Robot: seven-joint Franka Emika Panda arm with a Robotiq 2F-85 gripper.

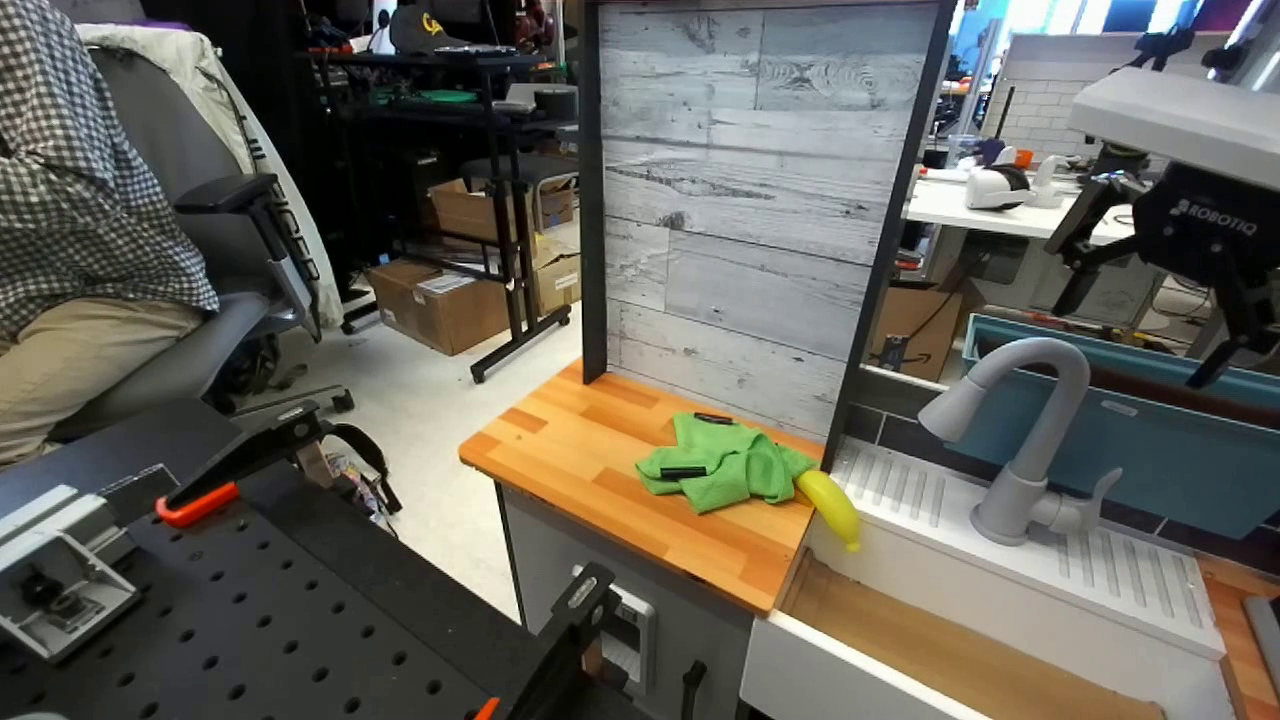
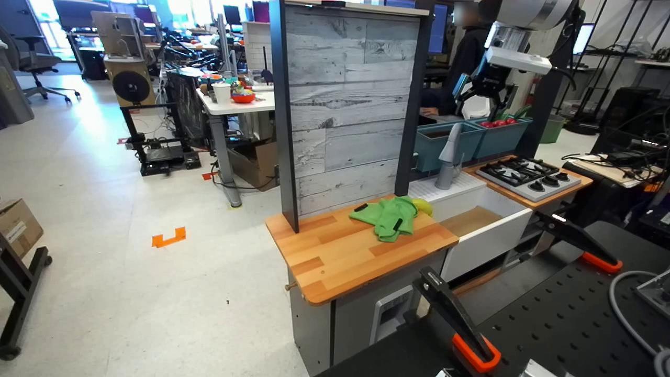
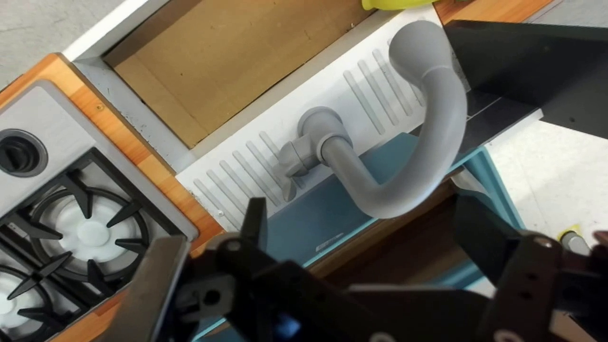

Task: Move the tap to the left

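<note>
The tap (image 1: pixel 1068 395) is light grey with an arched spout on an upright base at the back of the white sink (image 1: pixel 1150 590). In this exterior view its nozzle points left, towards the wooden counter. The tap also shows in an exterior view (image 2: pixel 448 154) and in the wrist view (image 3: pixel 449 126), where its nozzle is at the upper right. My gripper (image 1: pixel 1137 335) is open and empty, above the tap and apart from it. In the wrist view the gripper's fingers (image 3: pixel 363 211) stand wide apart below the spout's bend. The gripper also shows in an exterior view (image 2: pixel 477 111).
A blue planter (image 1: pixel 1150 440) stands behind the tap. A yellow banana (image 1: pixel 830 508) lies at the counter's edge beside a green cloth (image 1: pixel 735 465). A tall wooden panel (image 1: pixel 740 230) rises behind the counter. A stove (image 2: pixel 528 177) is on the sink's far side.
</note>
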